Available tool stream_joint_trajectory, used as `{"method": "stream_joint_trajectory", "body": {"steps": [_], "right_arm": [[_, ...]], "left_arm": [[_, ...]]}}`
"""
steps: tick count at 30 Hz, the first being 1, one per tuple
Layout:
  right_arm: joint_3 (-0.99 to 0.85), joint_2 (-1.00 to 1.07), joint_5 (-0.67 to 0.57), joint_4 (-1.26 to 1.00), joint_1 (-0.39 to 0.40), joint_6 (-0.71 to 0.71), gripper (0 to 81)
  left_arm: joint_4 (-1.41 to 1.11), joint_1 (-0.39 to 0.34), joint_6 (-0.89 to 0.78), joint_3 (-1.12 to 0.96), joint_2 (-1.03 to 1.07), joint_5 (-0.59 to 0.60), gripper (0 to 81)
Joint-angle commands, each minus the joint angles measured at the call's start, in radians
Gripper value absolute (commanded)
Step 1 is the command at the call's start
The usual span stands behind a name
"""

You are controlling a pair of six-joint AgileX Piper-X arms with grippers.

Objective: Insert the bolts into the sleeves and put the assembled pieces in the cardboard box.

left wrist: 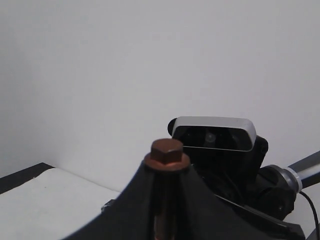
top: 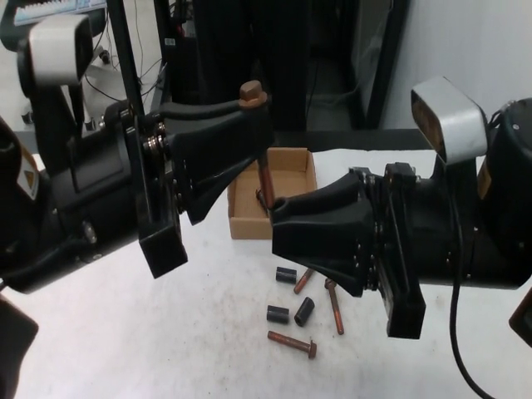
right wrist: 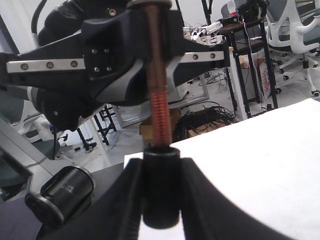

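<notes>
My left gripper is shut on a copper bolt, held upright with its hex head above the fingers. The bolt's threaded end meets the mouth of a black sleeve, on which my right gripper is shut. Both grippers hang above the near edge of the open cardboard box. On the white table lie loose bolts and several black sleeves.
A dark strip runs along the bench's far edge behind the box. Black stands and cables fill the room beyond. The white table surface lies bare at the near left.
</notes>
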Motion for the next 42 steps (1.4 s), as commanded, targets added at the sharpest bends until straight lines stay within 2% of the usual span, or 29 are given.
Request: {"method": "stream_joint_trajectory", "body": {"steps": [1, 25, 32, 35, 39, 42], "right_arm": [[-0.008, -0.005, -0.007, -0.013, 0.017, 0.008, 0.8], [-0.008, 0.003, 0.078, -0.002, 0.026, -0.034, 0.8], [-0.01, 0.003, 0.078, -0.081, 0.028, 0.001, 0.8], [-0.01, 0.003, 0.076, -0.083, 0.026, 0.001, 0.8], [-0.012, 0.003, 0.064, -0.083, 0.026, 0.001, 0.8], [-0.012, 0.003, 0.061, -0.083, 0.026, 0.001, 0.8]], "left_arm": [[0.004, -0.001, 0.007, -0.003, -0.003, 0.001, 0.1], [0.001, -0.001, -0.023, -0.003, -0.003, 0.032, 0.1], [0.001, -0.001, -0.019, -0.003, -0.003, 0.069, 0.1], [0.001, -0.001, -0.019, -0.003, -0.003, 0.1, 8.3], [0.005, -0.001, -0.049, -0.003, -0.003, 0.122, 32.6], [0.007, -0.001, -0.061, -0.003, -0.003, 0.116, 47.5]]}}
